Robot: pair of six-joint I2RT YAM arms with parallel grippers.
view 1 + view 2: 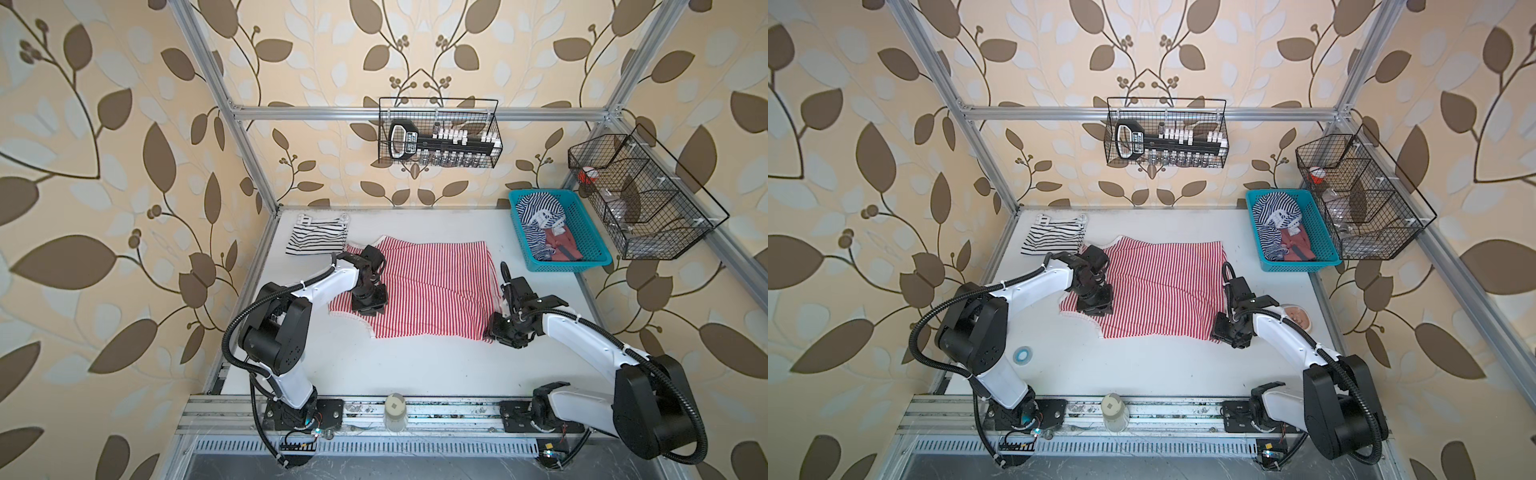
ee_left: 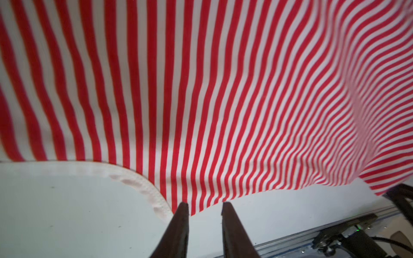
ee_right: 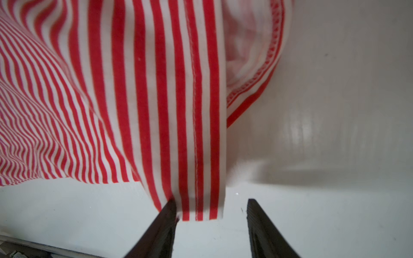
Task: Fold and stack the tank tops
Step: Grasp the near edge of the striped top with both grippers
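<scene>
**Hovering Over the Red Stripes, Both Grips Loose**

Spreading across the middle of both top views lay the red-striped tank top [image 1: 419,286], flat on the white table [image 1: 415,370], its rippled hem toward the right of the frame. My left gripper [image 2: 205,208] sat at the lower edge of that cloth, beside the curved white armhole trim. Its fingers [image 2: 181,223] stood a narrow gap apart, with only the very edge of the fabric between the tips; I pinched nothing.

My right gripper [image 3: 211,210] was at the lower right corner of the same top. Its fingers [image 3: 263,225] stood moderately wide. A hemmed flap of striped cloth hung between them, brushing one fingertip and clear of the other, so nothing was clamped.

At the upper left of the table, the black-striped tank top [image 1: 318,235] lay already folded, just beside the red one's shoulder. A teal basket [image 1: 590,245] of other clothes sat at the table's upper right.
</scene>
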